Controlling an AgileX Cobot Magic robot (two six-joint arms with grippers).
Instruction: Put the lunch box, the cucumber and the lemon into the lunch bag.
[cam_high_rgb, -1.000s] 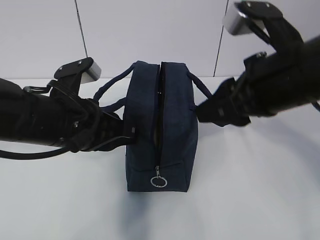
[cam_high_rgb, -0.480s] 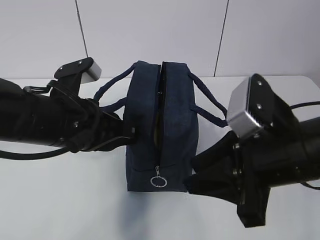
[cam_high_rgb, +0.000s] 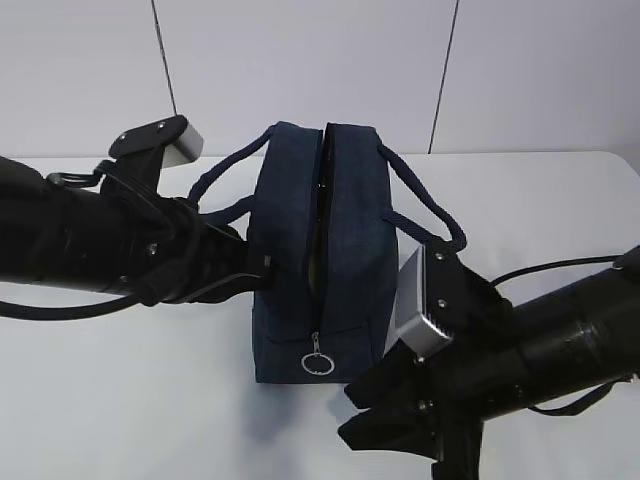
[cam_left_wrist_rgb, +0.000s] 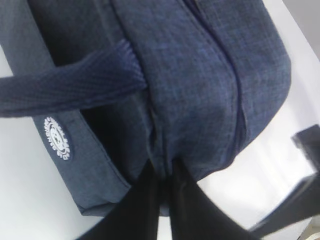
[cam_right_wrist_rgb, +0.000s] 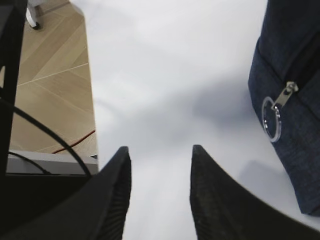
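Note:
The dark navy lunch bag (cam_high_rgb: 350, 240) stands upright mid-table, its top zipper slit parted and its metal ring pull (cam_high_rgb: 318, 362) hanging at the near end. My left gripper (cam_high_rgb: 262, 265) is shut on a fold of the bag's left side; in the left wrist view its tips (cam_left_wrist_rgb: 162, 172) pinch the lunch bag (cam_left_wrist_rgb: 200, 75) fabric below a handle (cam_left_wrist_rgb: 65, 87). My right gripper (cam_high_rgb: 350, 415) is low at the bag's near right corner, open and empty (cam_right_wrist_rgb: 160, 149), over bare table. The ring pull (cam_right_wrist_rgb: 271, 119) hangs to its left. The lunch box, cucumber and lemon are hidden.
Two rope handles (cam_high_rgb: 425, 205) droop to either side of the bag. In the right wrist view the white table's edge (cam_right_wrist_rgb: 92, 100) runs close on the left, with wooden floor (cam_right_wrist_rgb: 50, 75) and cables beyond it. A grey wall stands behind the table.
My right arm has swung from high at the bag's far right down to its near right corner, jaws still open. The left gripper and the bag have not moved.

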